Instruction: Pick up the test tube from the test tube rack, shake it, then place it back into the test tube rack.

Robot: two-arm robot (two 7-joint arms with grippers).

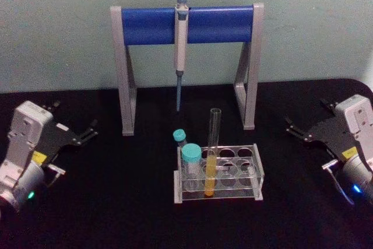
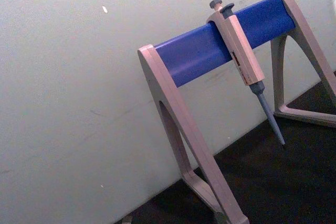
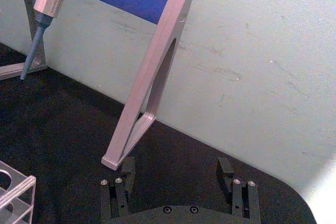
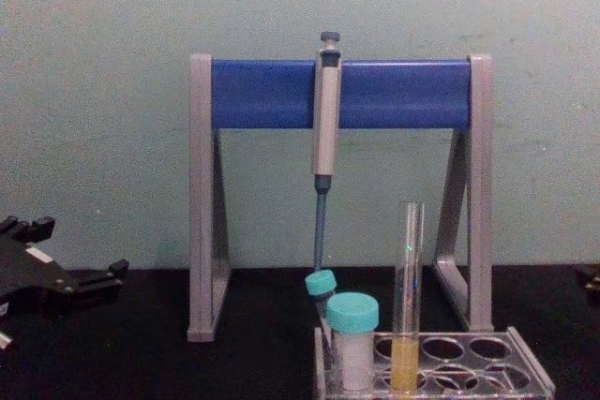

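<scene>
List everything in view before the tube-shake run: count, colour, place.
test tube: 1, clear with yellow-orange liquid in its lower part, upright in the rack beside the vials
test tube rack: 1, clear plastic, front centre of the table
vials: 2, white with teal caps, at the rack's left end
pipette stand: 1, grey legs with a blue bar, behind the rack by the wall
pipette: 1, grey with a blue tip, hanging from the middle of the bar
table: 1, black
left hand: 1, black fingers, open, left of the rack, apart from it
right hand: 1, black fingers, open, right of the rack, apart from it
</scene>
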